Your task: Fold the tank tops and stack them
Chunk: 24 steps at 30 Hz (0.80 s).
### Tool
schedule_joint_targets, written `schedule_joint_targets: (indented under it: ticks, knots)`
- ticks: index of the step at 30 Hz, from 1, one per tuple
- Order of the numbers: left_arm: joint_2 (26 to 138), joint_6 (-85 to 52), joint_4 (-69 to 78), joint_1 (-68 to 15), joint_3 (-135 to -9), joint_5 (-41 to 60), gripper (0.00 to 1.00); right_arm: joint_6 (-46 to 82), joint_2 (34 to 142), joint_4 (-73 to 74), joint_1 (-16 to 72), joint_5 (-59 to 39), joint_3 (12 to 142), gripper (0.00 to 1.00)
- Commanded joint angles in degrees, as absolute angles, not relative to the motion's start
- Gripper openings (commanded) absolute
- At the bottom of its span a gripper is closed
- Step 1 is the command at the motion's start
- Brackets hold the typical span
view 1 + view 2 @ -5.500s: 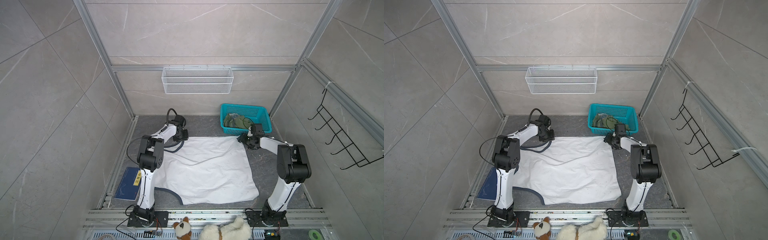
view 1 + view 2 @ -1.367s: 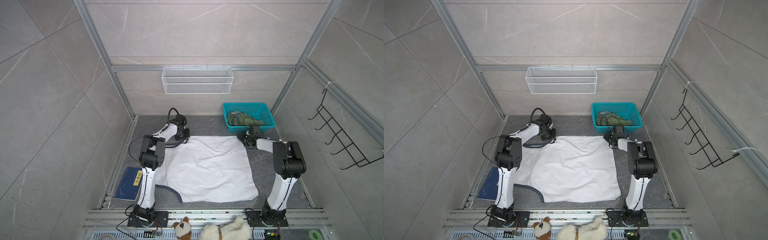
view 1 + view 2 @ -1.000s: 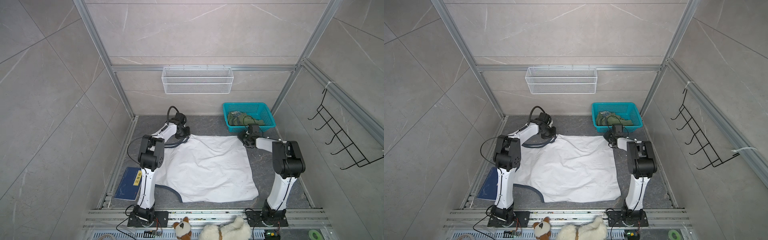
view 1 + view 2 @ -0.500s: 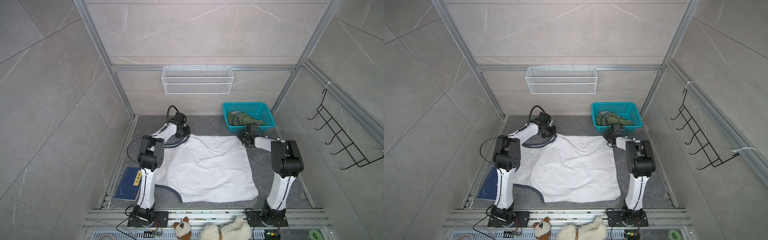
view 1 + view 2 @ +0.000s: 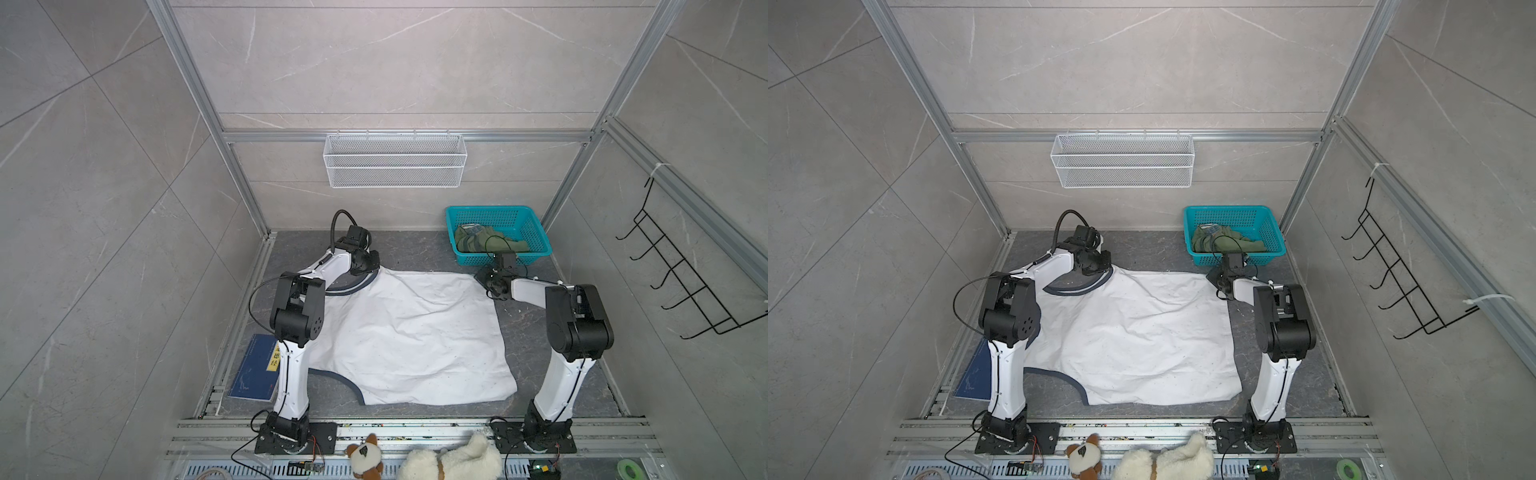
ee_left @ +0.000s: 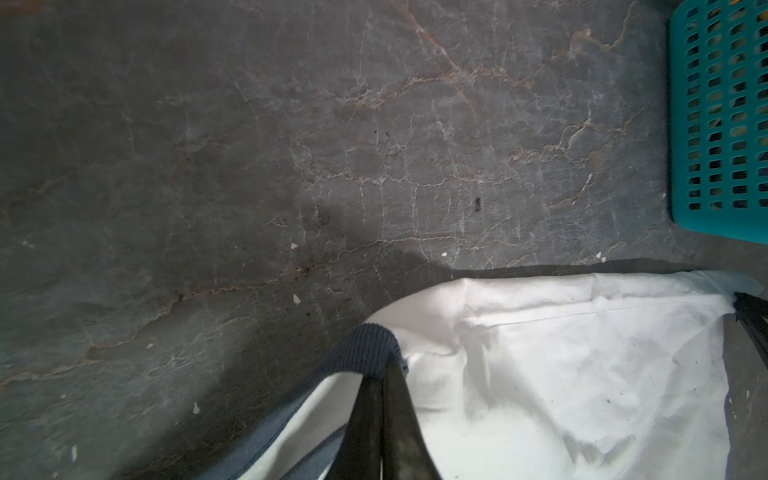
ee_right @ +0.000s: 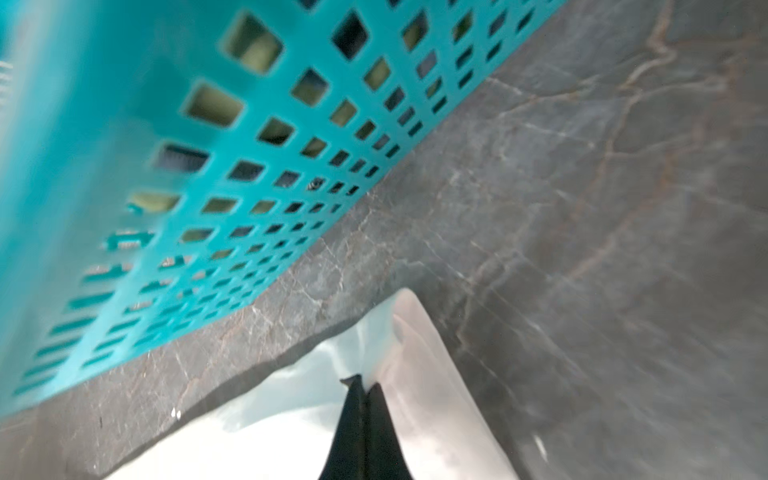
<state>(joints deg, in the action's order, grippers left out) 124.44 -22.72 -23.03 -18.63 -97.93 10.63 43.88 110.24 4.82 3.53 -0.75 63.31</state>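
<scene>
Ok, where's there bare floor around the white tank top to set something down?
Widest bare patch: the far strip between the white tank top and the back wall, left of the teal basket. Another runs between its right edge and the right arm. Crowded: the left side, with left arm and blue booklet, and the basket corner.

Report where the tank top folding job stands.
Done: the white tank top lies spread flat on the table. In hand: the left gripper is shut on its navy-trimmed strap, the right gripper on its far corner. Left: no fold yet, the olive tank top lies crumpled in the basket, nothing stacked.
</scene>
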Motion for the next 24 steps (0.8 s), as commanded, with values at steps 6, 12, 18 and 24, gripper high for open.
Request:
schedule_joint_targets:
  ticks: [6, 12, 18, 24]
  knots:
    - [125.6, -21.4, -22.5, -17.6, -102.2, 8.9, 0.0, 40.5, 105.1, -0.2, 3.8, 5.5, 64.3, 0.0]
    - [127.4, -21.3, -22.7, -17.5, -103.9, 8.7, 0.0, 39.4, 104.6, -2.4, 3.8, 7.3, 66.7, 0.0]
    - [127.8, -20.0, -22.2, -17.3, -104.7, 9.1, 0.0, 38.9, 105.2, -4.3, 3.7, 9.0, 68.4, 0.0]
    - [132.0, -16.2, -28.2, -17.8, -110.7, 11.5, 0.0, 37.3, 107.2, -5.1, 3.6, 7.7, 70.9, 0.0]
